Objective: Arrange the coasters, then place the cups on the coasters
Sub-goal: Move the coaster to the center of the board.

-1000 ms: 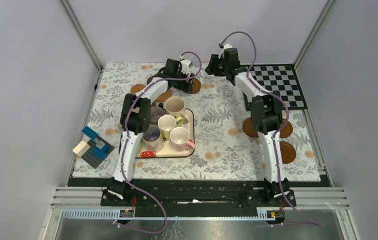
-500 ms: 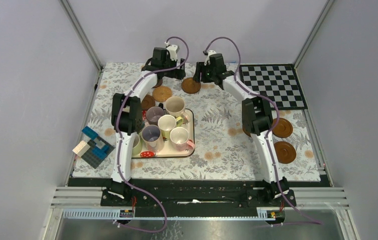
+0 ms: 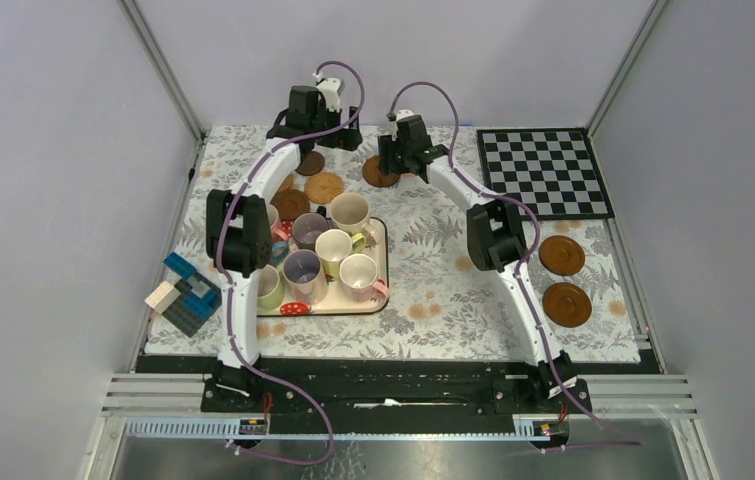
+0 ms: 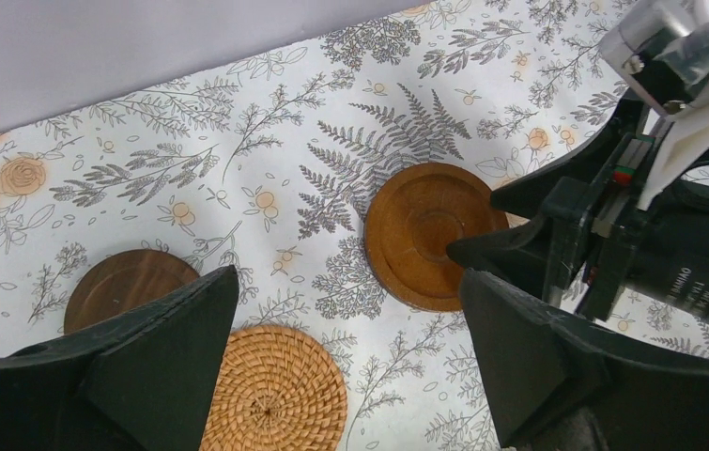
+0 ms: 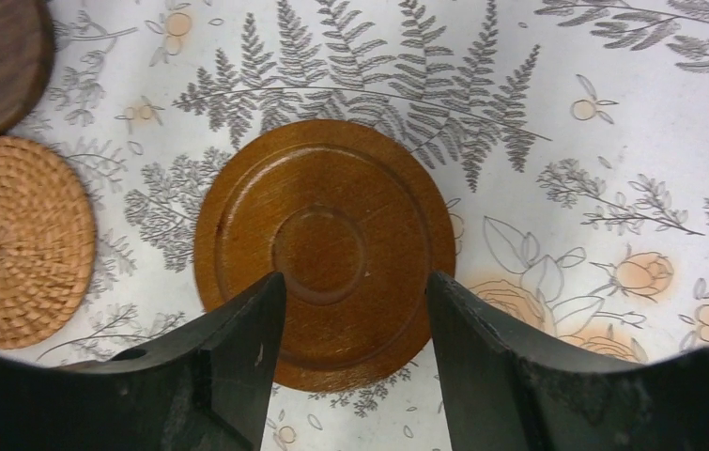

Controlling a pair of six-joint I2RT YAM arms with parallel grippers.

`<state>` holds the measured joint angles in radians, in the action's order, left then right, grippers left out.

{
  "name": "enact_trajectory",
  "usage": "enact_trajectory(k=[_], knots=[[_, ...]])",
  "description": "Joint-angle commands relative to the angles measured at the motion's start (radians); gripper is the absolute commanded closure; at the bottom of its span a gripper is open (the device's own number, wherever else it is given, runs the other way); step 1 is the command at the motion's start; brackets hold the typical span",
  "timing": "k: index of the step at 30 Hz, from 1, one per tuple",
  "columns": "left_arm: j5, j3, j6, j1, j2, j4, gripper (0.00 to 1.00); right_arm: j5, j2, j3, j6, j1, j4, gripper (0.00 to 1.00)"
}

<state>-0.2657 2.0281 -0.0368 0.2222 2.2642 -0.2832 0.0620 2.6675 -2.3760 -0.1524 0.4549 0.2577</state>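
Only the overhead view takes in the left of the counter [image 3: 453,320]: a heap of toy blocks [image 3: 185,292], then the cups [image 3: 334,250] packed together on the cream tray [image 3: 381,300], none on a coaster. Behind the tray lie four coasters close together: a dark wood coaster [image 3: 310,163], a woven coaster [image 3: 324,187], a second dark disc [image 3: 290,204] nearest the tray and one partly hidden by the left arm.

The left pincer [image 4: 347,282] hangs over the far edge with its jaws spread as wide as they go and nothing between them. Its own camera shows the dark wood coaster [image 4: 125,287] and the woven coaster [image 4: 275,390] flat on the cloth below, just apart.

Next comes the grooved red-brown coaster [image 5: 322,216]. From above, the right pincer [image 3: 393,160] hides half of it. The right wrist camera shows it whole, with the right pincer [image 5: 355,282] partly open and its fingertips [image 5: 270,310] over the near half, gripping nothing. Whether they touch the wood I cannot tell.

Further right, in the overhead view alone, are the checkerboard mat [image 3: 548,170] and two more brown coasters [image 3: 561,255] near the counter's right edge.
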Motion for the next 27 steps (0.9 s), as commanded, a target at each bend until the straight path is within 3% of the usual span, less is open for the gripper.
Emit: enact_trajectory(k=[1,6,18,27], knots=[[-0.022,-0.026,-0.020,-0.022,-0.103,0.055,0.01,-0.091,0.033,-0.079,0.054,0.014,0.094,0.37],[-0.037,-0.020,-0.045,-0.051,-0.124,0.065,0.01,-0.167,0.017,-0.050,0.101,0.018,0.129,0.37],[-0.054,-0.048,-0.061,-0.060,-0.155,0.050,0.01,-0.176,-0.002,-0.028,0.148,0.010,0.197,0.41],[-0.065,-0.121,-0.043,-0.066,-0.205,0.068,0.01,0.039,-0.109,0.103,0.239,-0.069,0.319,0.52]])
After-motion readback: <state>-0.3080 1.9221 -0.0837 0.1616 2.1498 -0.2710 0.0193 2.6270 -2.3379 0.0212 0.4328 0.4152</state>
